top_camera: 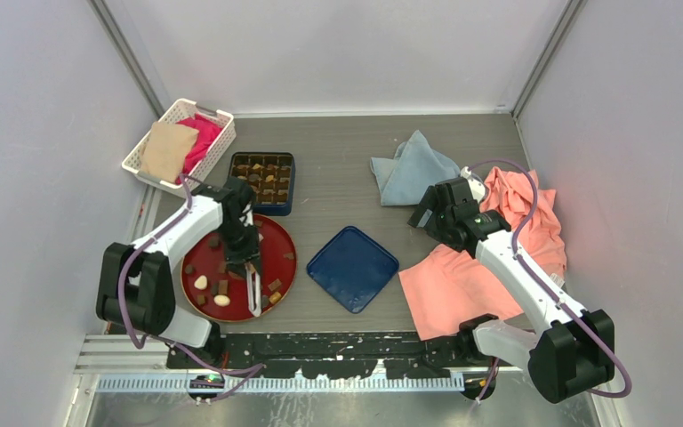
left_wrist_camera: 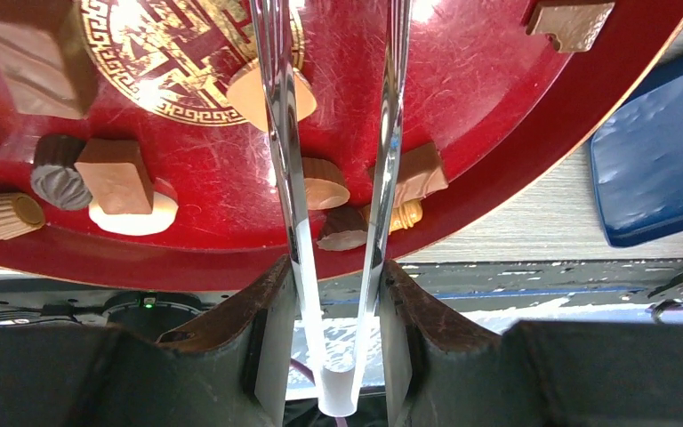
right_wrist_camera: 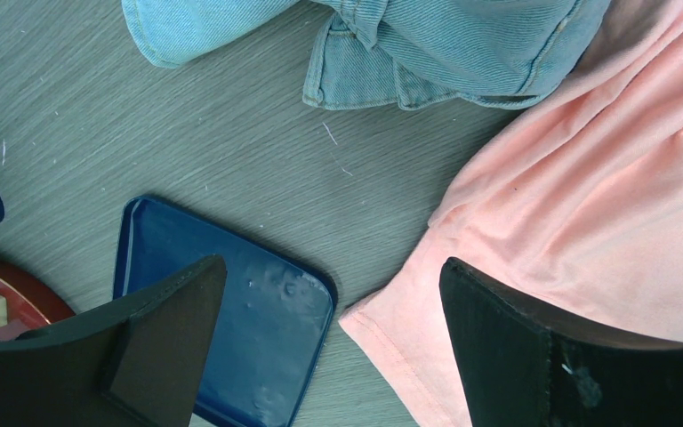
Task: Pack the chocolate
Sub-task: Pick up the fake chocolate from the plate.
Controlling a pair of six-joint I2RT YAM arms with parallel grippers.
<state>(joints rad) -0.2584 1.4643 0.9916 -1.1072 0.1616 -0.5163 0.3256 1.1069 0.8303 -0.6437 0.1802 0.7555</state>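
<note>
The left gripper (left_wrist_camera: 336, 294) is closed on a pair of metal tongs (left_wrist_camera: 285, 160). It presses the two arms from both sides and holds them over the red plate (left_wrist_camera: 498, 98). Many pieces of chocolate (left_wrist_camera: 116, 173) lie on this plate, and more sit in the dark box (top_camera: 291, 182) just behind it. The right gripper (right_wrist_camera: 331, 276) has its jaws wide apart with nothing between them. It is above the table, near the blue tray (right_wrist_camera: 231, 267) and the pink cloth (right_wrist_camera: 587, 196).

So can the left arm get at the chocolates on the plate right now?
Probably yes: the left gripper holds the tongs right over the plate, the chocolates lie uncovered under them, and nothing stands between.
</note>
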